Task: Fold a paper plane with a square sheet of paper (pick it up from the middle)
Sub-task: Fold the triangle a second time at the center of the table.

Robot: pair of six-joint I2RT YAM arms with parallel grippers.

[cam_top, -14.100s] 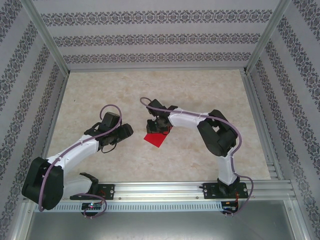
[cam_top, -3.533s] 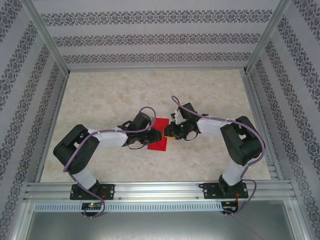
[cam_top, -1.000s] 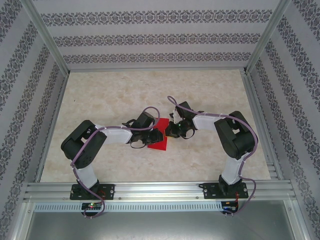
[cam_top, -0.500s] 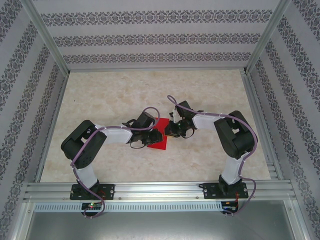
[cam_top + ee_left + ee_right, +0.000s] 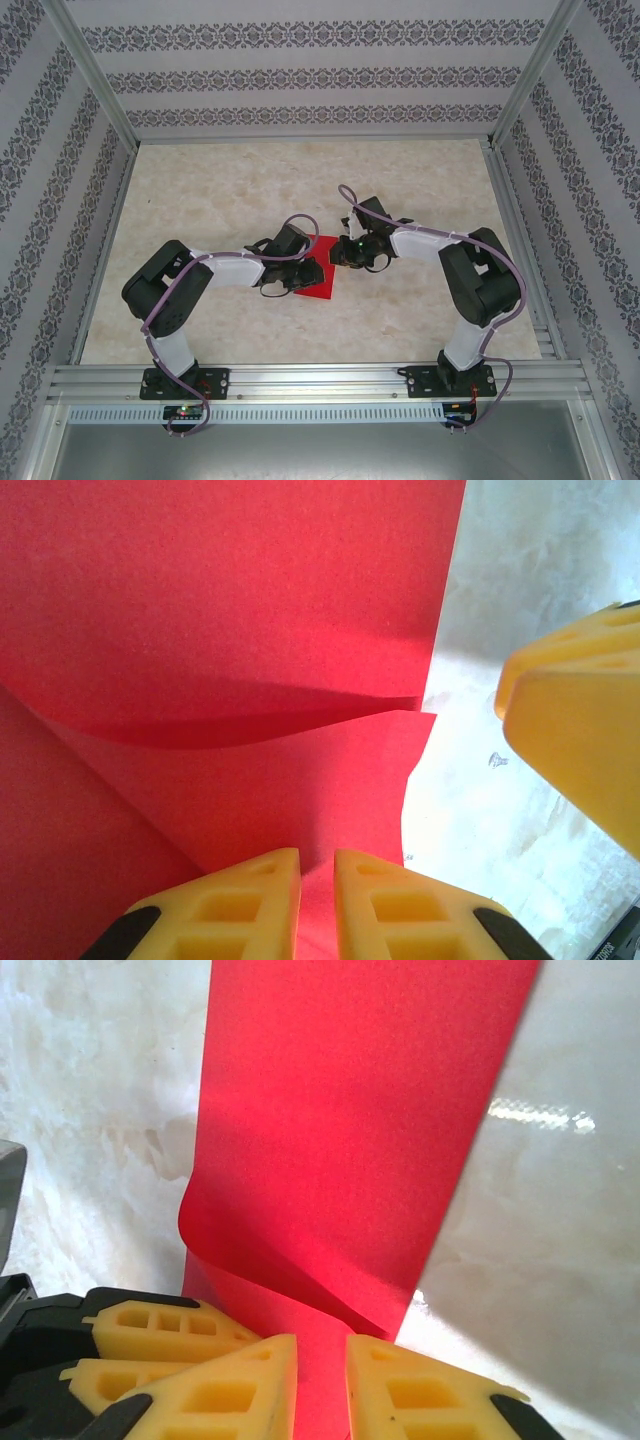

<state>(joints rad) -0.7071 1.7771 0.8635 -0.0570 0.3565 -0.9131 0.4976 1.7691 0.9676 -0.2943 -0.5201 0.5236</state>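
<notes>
Red sheet, one edge curled, left jaws, right jaws narrowly parted astride edges, open table around

The left arm reaches in low from the left of the square sheet of paper; its elbow is folded back, well apart from the sheet; its forearm lies nearly level, with the wrist at the sheet's left edge; the left gripper sits over the sheet, its fingers a narrow slit apart; the right arm comes in from the sheet's right, elbow bent out to that side; the right gripper stands at the sheet's far right part, fingers a slim gap apart; the two grippers nearly meet above the sheet.
</notes>
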